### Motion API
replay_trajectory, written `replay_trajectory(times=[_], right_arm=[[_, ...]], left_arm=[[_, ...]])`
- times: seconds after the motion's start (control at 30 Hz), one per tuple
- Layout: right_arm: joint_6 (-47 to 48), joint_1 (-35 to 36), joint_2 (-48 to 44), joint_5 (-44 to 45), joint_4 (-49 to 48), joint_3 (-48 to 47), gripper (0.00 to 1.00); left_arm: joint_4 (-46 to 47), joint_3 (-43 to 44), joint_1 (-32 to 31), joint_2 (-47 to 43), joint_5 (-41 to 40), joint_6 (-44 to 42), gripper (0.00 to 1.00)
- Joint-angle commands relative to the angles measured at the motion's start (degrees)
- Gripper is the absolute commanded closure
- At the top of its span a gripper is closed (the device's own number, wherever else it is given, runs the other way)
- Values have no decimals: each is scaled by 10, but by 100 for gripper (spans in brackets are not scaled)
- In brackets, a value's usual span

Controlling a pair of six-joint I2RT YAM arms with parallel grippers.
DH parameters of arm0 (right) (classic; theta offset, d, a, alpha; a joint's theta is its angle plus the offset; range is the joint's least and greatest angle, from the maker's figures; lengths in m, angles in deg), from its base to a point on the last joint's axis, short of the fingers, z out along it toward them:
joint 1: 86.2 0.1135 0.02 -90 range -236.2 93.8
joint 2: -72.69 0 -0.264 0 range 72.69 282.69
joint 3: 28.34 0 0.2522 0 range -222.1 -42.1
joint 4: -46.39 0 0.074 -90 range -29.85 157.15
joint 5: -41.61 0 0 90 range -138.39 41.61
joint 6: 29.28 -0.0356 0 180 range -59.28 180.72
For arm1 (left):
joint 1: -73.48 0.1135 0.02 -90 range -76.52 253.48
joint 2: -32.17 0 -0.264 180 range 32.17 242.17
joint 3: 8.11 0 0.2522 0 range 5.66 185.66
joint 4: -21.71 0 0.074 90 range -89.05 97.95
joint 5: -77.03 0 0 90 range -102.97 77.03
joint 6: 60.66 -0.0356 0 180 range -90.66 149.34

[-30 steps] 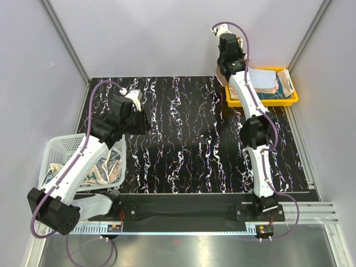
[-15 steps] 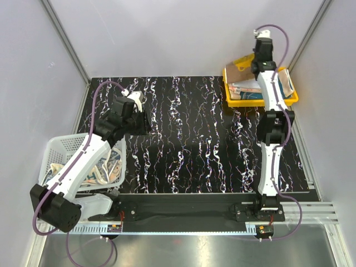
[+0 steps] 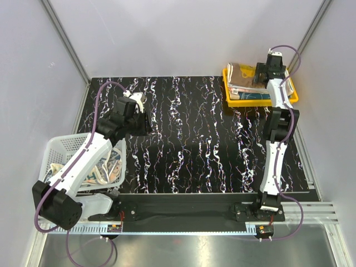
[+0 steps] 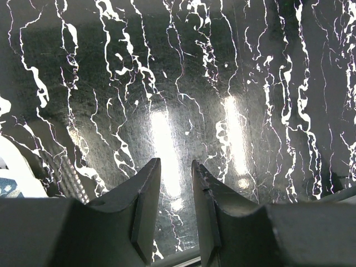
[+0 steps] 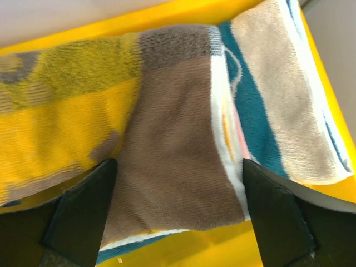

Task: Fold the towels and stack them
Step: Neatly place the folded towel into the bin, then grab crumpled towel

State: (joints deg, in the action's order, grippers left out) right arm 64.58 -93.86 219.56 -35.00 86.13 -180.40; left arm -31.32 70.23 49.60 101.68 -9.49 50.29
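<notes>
Towel stack in yellow tray (image 3: 261, 102), far right of counter (image 3: 189, 133): brown towel (image 5: 172, 139) on top, with large yellow patch (brown-spotted; cropped, unclear whether lettering or pattern); teal-striped towel (image 5: 253, 111) beneath. Right end effector (image 5: 178, 167) directly above, fingers spread wide, holding nothing. Further towels (image 3: 105, 167) in white basket (image 3: 61, 146), near left. Left end effector (image 4: 175, 167): fingers slightly parted, empty, over counter.

Black marbled table (image 3: 189, 139) bears yellow tray (image 3: 261, 103) and white basket (image 3: 60, 147).

White mesh basket (image 3: 62, 144) at black marbled tabletop's (image 3: 189, 139) left edge; yellow tray (image 3: 261, 102) in far right corner
</notes>
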Motion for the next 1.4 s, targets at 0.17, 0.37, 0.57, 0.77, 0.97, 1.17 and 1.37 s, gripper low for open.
replay_trajectory(times=[0.17,0.37,0.57,0.77,0.97,1.17,1.37], right_arm=[[-70,12,-86,-23,20,-22,0],[-99,12,-123,-15,48,-22,0],[-135,26,-177,-16,90,15,0],[-199,97,-331,-63,73,205,0],[-235,243,-479,-79,35,410,0],[-267,337,-582,-133,-21,580,0],[-271,400,-609,-151,-34,644,0]], left_arm=[[22,2,2,-3,12,-9,66],[22,0,3,-9,1,-7,65],[25,-2,12,-16,-21,1,63],[-31,50,34,-8,-167,81,59],[-169,51,129,-25,-300,238,24],[-155,-65,287,-40,-276,288,22],[-125,-105,335,45,-300,347,21]])
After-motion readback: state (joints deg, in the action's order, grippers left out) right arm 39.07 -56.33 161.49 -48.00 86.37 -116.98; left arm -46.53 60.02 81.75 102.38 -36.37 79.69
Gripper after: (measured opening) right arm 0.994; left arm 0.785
